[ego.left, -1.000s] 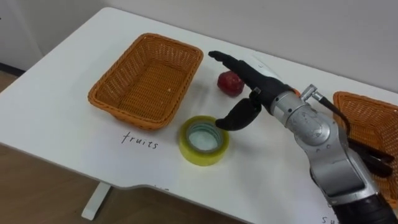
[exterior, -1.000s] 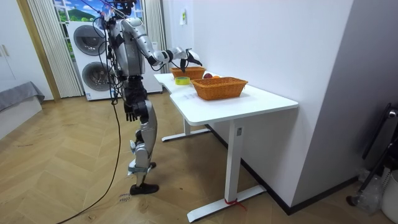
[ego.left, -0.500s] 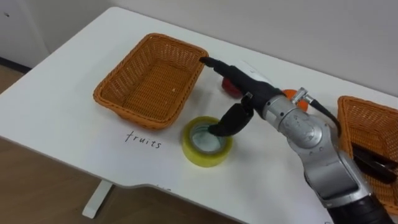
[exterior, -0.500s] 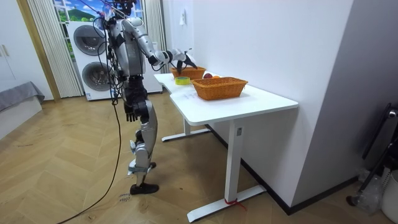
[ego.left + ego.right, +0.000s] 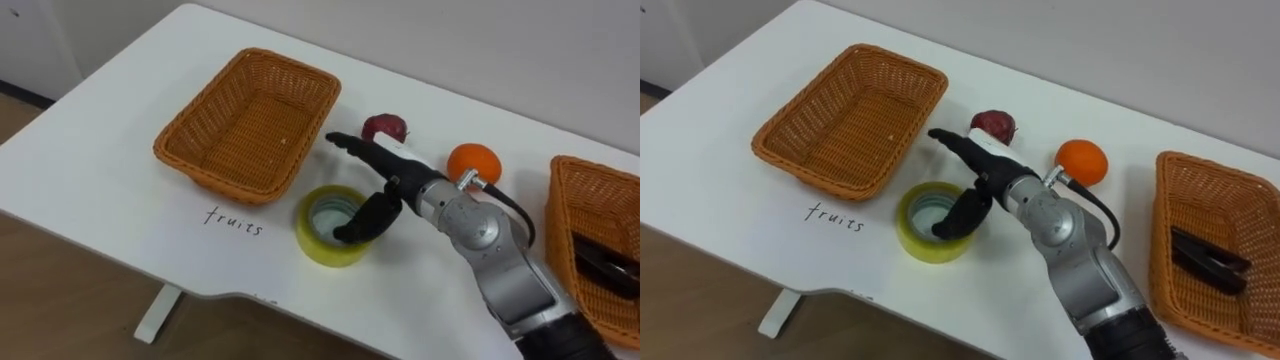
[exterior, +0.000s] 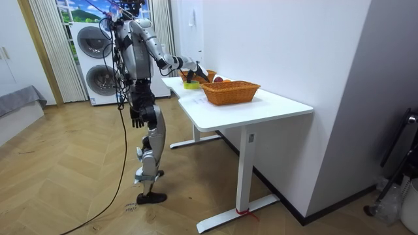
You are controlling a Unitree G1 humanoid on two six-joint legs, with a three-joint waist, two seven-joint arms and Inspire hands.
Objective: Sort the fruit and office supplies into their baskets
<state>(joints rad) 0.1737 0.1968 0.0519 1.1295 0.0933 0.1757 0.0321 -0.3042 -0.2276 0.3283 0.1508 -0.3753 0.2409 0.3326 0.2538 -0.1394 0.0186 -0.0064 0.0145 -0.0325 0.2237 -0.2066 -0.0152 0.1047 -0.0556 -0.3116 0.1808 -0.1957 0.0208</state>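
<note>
A yellow tape roll (image 5: 330, 226) lies flat on the white table (image 5: 110, 170), in front of the empty wicker basket (image 5: 245, 125) labelled for fruit. My right hand (image 5: 378, 186) hovers low over the roll, open. Its fingers (image 5: 350, 146) point straight at the basket's right side and its thumb dips onto the roll's inner rim. Behind the hand sit a red apple (image 5: 385, 127) and an orange (image 5: 472, 163). At the right a second wicker basket (image 5: 590, 240) holds a black office item (image 5: 605, 266). In the room view my left hand (image 6: 136, 119) hangs by my hip.
I stand at the long side of the table (image 6: 261, 108), with the wall behind it. The table's front edge runs close under the tape roll, and handwritten labels mark the table by the baskets. Bare tabletop lies left of the fruit basket.
My right hand came down almost straight onto the tape roll, its thumb now at the roll's hole. The apple and orange are uncovered. The view shifted slightly.
</note>
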